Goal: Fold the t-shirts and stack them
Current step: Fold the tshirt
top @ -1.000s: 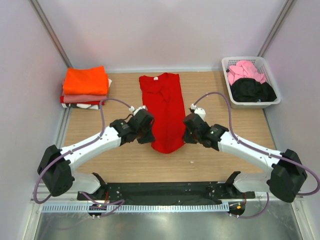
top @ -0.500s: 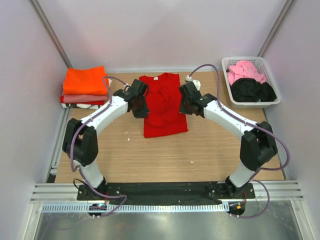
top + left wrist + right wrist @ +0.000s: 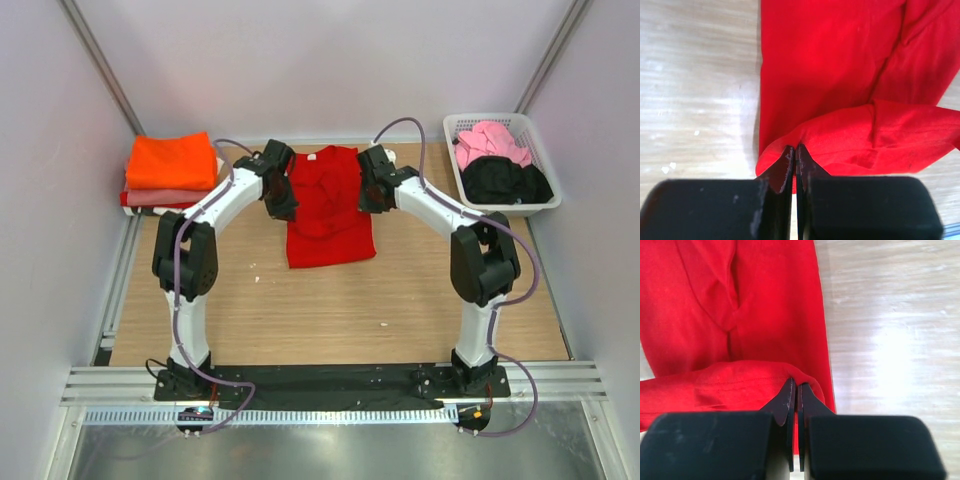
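The red t-shirt (image 3: 328, 210) lies in the middle of the table (image 3: 300, 310), towards the far edge, doubled over on itself. A second ago it stretched long from collar to hem and both arms sat low by the near hem; since then the hem has been carried up and over towards the collar, so the near edge is now a fold and the cloth covers about three quarters of its former length. The left gripper (image 3: 279, 196) and right gripper (image 3: 371, 192) have travelled with it and now reach far out, one at each side of the shirt's upper layer. In the wrist views each has its fingers pressed together on a pinch of red cloth, the lifted hem bulging just beyond the tips over the flat layer below. The orange t-shirt (image 3: 172, 160) tops the folded stack at far left, and the pink t-shirt (image 3: 490, 140) and black t-shirt (image 3: 505, 182) sit in the white basket (image 3: 487, 117) at far right, all unmoved
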Action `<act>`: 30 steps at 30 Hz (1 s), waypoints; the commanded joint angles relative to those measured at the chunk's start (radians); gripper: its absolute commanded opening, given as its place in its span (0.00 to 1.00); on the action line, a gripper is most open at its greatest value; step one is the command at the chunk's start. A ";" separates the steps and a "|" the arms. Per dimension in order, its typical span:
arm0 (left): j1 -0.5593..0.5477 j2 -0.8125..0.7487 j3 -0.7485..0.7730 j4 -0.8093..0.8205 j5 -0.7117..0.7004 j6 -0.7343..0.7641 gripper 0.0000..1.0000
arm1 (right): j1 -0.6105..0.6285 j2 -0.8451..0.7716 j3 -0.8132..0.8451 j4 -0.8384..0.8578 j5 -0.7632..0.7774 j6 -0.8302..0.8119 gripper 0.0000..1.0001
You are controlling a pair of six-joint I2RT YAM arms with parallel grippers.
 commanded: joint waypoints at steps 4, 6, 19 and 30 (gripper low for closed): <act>0.044 0.143 0.152 -0.065 0.062 0.027 0.00 | -0.044 0.132 0.170 -0.022 -0.070 -0.031 0.01; 0.051 0.176 0.211 -0.090 0.071 0.030 0.00 | -0.055 0.180 0.229 -0.040 -0.091 -0.036 0.01; 0.109 0.270 0.324 -0.139 0.129 0.038 0.56 | -0.096 0.268 0.310 -0.026 -0.170 -0.082 0.76; 0.065 -0.202 -0.122 0.026 -0.087 0.058 0.94 | -0.028 -0.119 -0.035 0.079 -0.051 -0.057 0.82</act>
